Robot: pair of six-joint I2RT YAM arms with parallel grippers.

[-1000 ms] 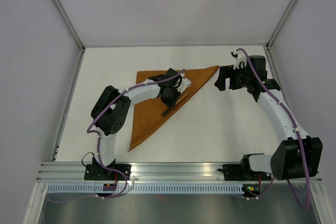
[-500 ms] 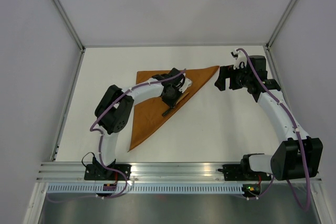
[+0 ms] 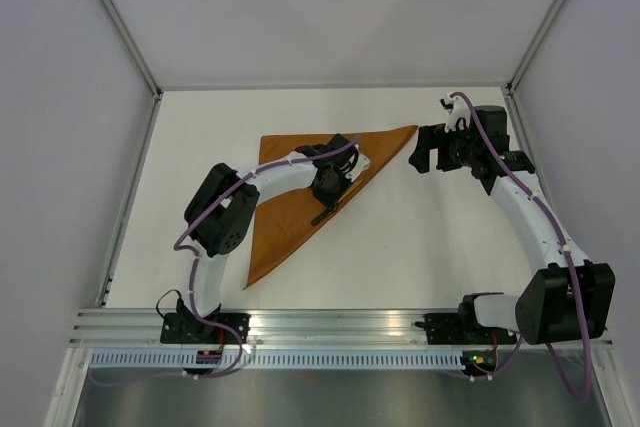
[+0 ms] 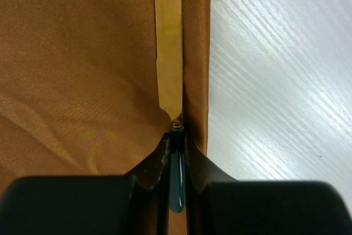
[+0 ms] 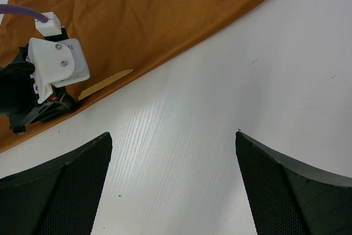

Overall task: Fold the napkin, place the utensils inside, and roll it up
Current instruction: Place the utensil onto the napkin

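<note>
The table (image 3: 420, 257) is white and starts at the arm bases at 6 o'clock. The napkin (image 3: 280, 219) lies flat on it a little left of the middle, folded into a rust-orange triangle; its nearest corner points to 7 o'clock, its square corner sits toward 11 o'clock, and its long thin tip reaches out to 2 o'clock. The long edge runs from 7 to 2 o'clock, facing the right arm's side.

The left arm (image 3: 270, 175) bends in from 7 o'clock across the cloth. The left gripper (image 4: 176, 140) sits low over the long edge, about halfway along it, its claw pinching the dark handle of the utensil (image 4: 168, 42); this is a knife with a pale gold blade. The blade lies on the napkin just inside the long edge and parallel to it, pointing toward the tip. In the left wrist view the blade runs straight to 12 o'clock, with a narrow strip of cloth at its 3 o'clock side and table beyond that; whether the fingers touch the cloth cannot be told.

Farther out, the right gripper (image 5: 172, 138) hangs at 2 o'clock of the table, near the napkin's tip but apart from it; its claw is spread wide over the table top. Its own camera has the tip at 1 o'clock and the left gripper at 9 o'clock.

Pale walls (image 3: 330, 17) close the scene at 12 o'clock.
</note>
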